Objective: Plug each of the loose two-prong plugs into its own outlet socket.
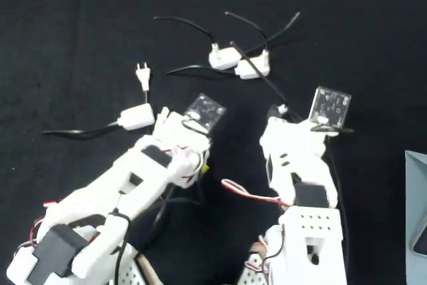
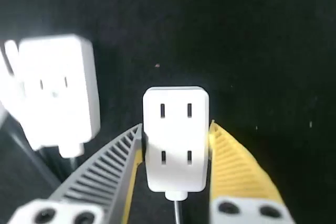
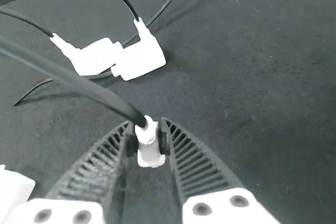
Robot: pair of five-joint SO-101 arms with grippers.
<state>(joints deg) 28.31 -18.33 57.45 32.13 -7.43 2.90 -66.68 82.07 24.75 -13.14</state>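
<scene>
A white outlet socket block (image 2: 176,140) with two pairs of slots sits between my left gripper's (image 2: 176,127) grey and yellow fingers, which are shut on its sides. Beside it lies a second white outlet block (image 2: 52,93). My right gripper (image 3: 147,124) is shut on a small white plug (image 3: 148,148) with a thick black cable, well above the cloth (image 1: 280,110). Ahead lie two white blocks (image 3: 137,59) (image 3: 86,56), touching end to end. A loose two-prong plug (image 1: 143,71) lies at the left.
Thin black cables (image 1: 193,26) curl across the black cloth at the back. The joined white blocks (image 1: 239,61) lie behind both grippers. A grey-blue object (image 1: 417,211) sits at the right edge. Bare cloth stretches to the far left and far right.
</scene>
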